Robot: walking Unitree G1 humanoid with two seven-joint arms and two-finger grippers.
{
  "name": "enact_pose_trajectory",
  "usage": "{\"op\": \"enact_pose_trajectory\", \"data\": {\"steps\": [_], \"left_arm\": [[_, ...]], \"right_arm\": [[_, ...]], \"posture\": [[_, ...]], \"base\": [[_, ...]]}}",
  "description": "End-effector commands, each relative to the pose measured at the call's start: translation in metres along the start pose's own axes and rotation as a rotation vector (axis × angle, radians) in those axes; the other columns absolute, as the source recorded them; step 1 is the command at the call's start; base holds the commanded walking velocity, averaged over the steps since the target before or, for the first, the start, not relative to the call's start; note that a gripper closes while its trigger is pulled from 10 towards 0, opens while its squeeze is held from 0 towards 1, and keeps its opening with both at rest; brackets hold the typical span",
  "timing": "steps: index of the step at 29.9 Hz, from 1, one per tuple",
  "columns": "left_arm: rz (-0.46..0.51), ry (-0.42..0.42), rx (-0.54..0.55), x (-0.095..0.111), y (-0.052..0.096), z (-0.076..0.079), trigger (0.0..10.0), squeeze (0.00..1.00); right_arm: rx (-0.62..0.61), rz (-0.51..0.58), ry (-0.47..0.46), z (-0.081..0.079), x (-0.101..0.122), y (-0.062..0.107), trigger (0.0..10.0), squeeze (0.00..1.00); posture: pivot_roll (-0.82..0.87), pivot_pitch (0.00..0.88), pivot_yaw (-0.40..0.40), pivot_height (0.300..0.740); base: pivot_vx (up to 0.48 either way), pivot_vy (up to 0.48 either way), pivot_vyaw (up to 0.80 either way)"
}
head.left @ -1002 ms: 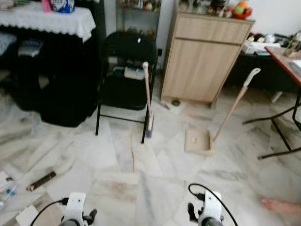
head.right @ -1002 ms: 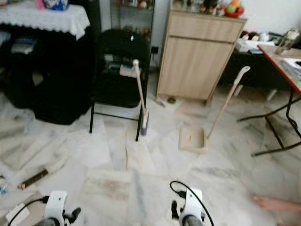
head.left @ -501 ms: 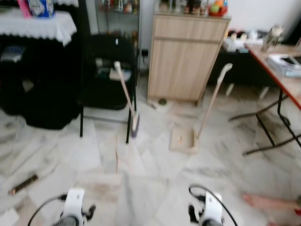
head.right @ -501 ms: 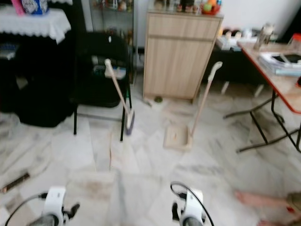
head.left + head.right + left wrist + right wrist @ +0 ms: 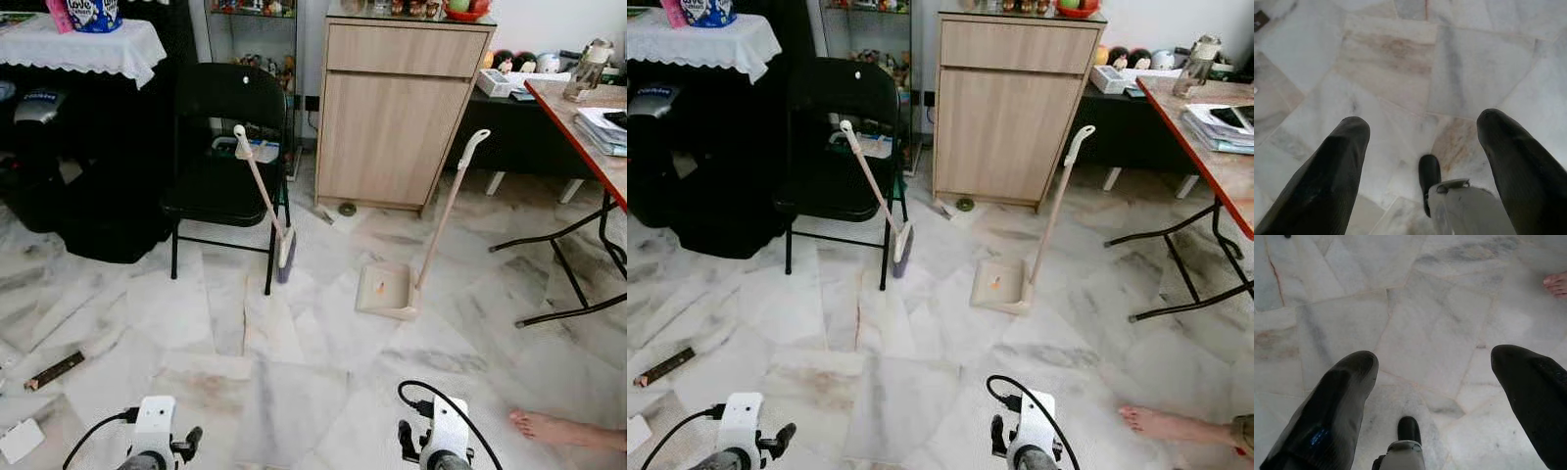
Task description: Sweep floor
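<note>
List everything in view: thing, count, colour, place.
broom: one, pale handle, leaning on the chair
dustpan: one, beige, long handle, on the floor by the cabinet
folding chair: one, black, left of the cabinet
cabinet: one, light wood, at the back
folding table: one, reddish top, right edge
white-clothed table: one, back left
person's foot: one, bare, floor lower right
left pincer: open, above the marble floor
right pincer: open, above the floor
</note>
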State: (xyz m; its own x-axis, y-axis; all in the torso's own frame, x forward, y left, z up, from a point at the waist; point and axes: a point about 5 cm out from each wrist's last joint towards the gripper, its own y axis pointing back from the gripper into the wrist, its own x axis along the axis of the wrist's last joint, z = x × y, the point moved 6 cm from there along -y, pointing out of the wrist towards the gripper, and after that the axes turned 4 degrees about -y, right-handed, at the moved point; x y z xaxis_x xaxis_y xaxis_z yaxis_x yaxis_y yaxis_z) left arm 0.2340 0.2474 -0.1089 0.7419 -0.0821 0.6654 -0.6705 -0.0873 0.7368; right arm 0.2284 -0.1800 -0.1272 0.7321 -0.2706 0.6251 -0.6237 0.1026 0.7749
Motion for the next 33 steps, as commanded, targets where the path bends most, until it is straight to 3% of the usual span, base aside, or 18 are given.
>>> {"op": "enact_pose_trajectory", "data": {"steps": [1, 4, 13, 33], "left_arm": [[-0.029, 0.005, 0.005, -0.008, 0.002, -0.004, 10.0, 0.00], [-0.032, 0.007, 0.008, -0.009, 0.002, -0.006, 10.0, 0.00], [-0.038, 0.006, 0.021, -0.010, 0.005, -0.018, 10.0, 0.00], [-0.031, -0.001, 0.002, -0.009, 0.003, -0.009, 10.0, 0.00]], "right_arm": [[-0.006, -0.002, -0.011, 0.002, 0.000, 0.000, 10.0, 0.00], [-0.005, 0.003, -0.009, 0.002, 0.000, 0.000, 10.0, 0.00], [-0.001, 0.005, -0.002, 0.001, 0.000, 0.000, 10.0, 0.00], [0.007, 0.007, 0.003, -0.001, 0.001, 0.000, 10.0, 0.00]], "posture": [[-0.02, 0.016, -0.055, 0.740], [-0.02, 0.016, -0.055, 0.740], [-0.02, 0.018, -0.054, 0.740], [-0.02, 0.019, -0.055, 0.740]], "base": [[0.000, 0.296, -0.79], [0.000, 0.314, -0.72], [0.000, 0.424, 0.00], [0.000, 0.000, 0.00]]}}
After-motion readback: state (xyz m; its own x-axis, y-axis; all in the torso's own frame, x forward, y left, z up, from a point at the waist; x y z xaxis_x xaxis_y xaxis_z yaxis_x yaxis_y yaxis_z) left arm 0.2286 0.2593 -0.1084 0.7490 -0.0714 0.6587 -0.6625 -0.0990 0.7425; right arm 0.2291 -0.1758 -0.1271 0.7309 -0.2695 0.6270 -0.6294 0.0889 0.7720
